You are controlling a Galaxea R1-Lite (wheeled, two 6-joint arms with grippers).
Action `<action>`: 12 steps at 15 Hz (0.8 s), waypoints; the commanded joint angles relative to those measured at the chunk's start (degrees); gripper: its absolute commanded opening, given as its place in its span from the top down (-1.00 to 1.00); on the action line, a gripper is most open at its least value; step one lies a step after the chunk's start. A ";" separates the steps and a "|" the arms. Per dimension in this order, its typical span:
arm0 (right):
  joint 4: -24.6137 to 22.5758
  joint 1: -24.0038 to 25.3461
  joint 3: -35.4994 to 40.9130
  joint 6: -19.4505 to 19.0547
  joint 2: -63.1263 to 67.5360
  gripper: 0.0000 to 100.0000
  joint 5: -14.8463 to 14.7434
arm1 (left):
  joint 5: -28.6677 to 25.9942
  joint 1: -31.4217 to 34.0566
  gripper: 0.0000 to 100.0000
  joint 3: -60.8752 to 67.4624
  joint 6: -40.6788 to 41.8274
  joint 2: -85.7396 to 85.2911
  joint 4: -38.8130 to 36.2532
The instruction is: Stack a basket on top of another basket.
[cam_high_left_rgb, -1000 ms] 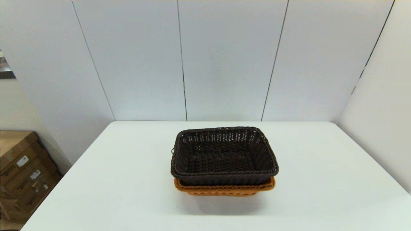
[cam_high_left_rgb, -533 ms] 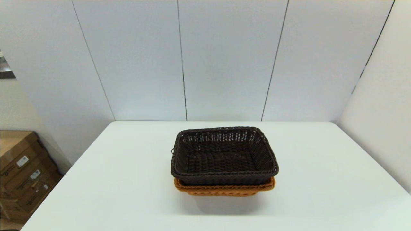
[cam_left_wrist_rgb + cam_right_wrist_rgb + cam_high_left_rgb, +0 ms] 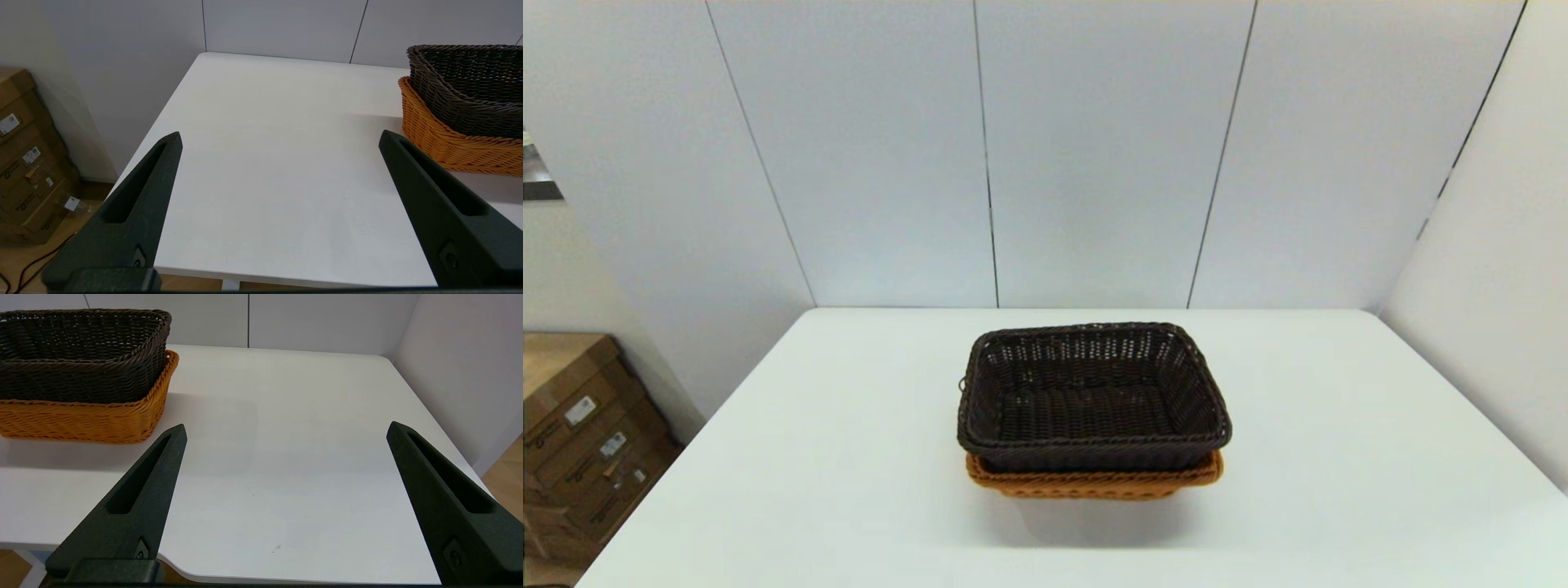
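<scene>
Pale panelled walls behind a white table (image 3: 849, 490), with brown cardboard boxes (image 3: 580, 441) on the floor off its left edge. Left gripper (image 3: 280, 141) parked off the near left corner, out of the head view, fingers spread wide over bare tabletop and holding nothing; fingertips (image 3: 173, 141) clear of everything, basket stack off toward the middle. Mid-table, roughly centred between the left and right edges and nearer the far edge than the near one: dark brown basket (image 3: 1093, 396) nested upright inside the orange-tan basket (image 3: 1094, 482), braided rim riding above the tan rim, only a band of tan weave showing along the near side. Stack apparently complete and sitting level, nothing more to place by the look of it. Likely light and fairly stiff, woven wicker with some give in the walls; coarse weave unlikely to slip. Best hold probably the braided rim on a short side, one finger inside the wall and one outside, or both short ends at once for a level lift. Right gripper (image 3: 286, 428) parked off the near right corner, likewise out of the head view, fingers spread wide and empty, the stack well apart toward the table's middle.
</scene>
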 commanded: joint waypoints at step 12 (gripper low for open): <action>0.11 0.07 -0.04 1.66 0.07 -1.00 -0.30 | 0.02 0.02 -1.00 0.00 -0.16 -0.01 0.00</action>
